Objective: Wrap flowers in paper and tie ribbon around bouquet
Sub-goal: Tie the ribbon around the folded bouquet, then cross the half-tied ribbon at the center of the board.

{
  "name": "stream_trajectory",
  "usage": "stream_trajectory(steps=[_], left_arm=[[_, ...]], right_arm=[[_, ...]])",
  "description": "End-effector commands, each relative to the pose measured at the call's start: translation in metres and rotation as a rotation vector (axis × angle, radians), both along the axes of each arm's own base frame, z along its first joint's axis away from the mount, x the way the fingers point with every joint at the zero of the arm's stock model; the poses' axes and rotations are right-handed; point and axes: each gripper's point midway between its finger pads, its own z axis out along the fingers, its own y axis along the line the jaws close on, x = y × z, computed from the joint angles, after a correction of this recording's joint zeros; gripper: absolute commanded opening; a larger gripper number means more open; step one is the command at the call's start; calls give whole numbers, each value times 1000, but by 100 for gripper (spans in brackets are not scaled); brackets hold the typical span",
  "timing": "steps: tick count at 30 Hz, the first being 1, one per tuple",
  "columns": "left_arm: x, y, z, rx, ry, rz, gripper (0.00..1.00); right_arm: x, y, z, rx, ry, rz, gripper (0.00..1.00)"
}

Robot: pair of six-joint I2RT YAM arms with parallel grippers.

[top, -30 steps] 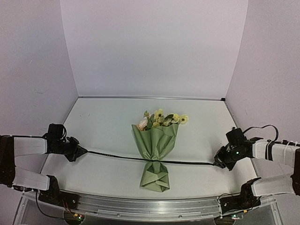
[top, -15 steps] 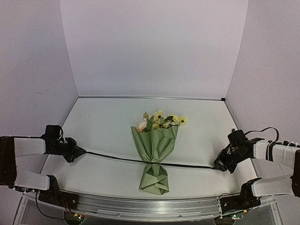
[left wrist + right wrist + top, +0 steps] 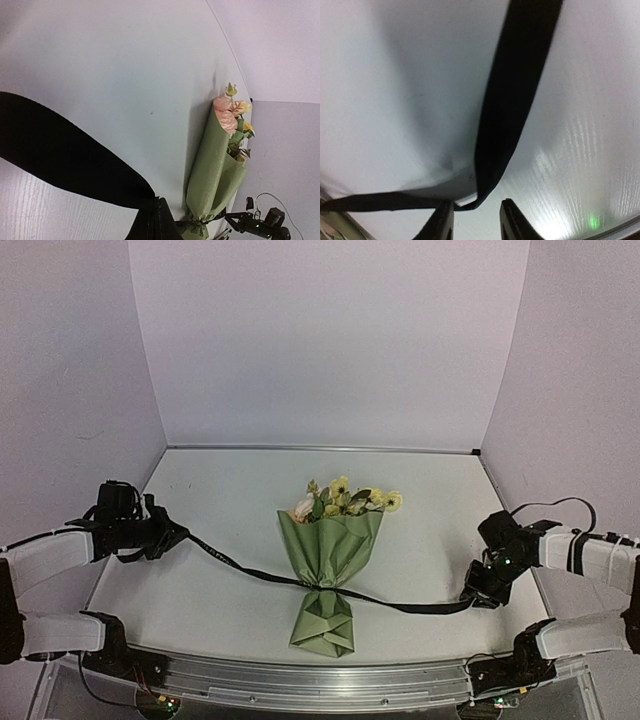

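The bouquet (image 3: 322, 580) lies at the centre of the overhead view on a smooth white table (image 3: 230, 490). It is a creased, matte olive-green paper (image 3: 335, 540) cone pinched to a narrow neck, with a folded tail below. Pale yellow flowers (image 3: 345, 498) show at the wide rim, toward the top of the frame. A flat, narrow black ribbon (image 3: 240, 567) crosses the neck and sags slack on both sides. The left gripper (image 3: 170, 536), at frame left, is clamped on the ribbon's end. The right gripper (image 3: 478, 595), at lower right, has its jaws parted. The ribbon folds just beside one fingertip; contact there cannot be confirmed.
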Motion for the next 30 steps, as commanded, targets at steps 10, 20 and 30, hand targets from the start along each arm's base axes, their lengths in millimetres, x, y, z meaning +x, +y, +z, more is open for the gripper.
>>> stream_trajectory(steps=[10,20,30], left_arm=[[5,-61,90,-11,-255,-215,0],[-5,-66,119,-18,-322,-248,0],[-16,-67,139,-22,-366,-285,0]], right_arm=[[61,175,115,198,-500,764,49],[59,332,143,356,-557,1169,48],[47,414,121,393,-551,1344,48]])
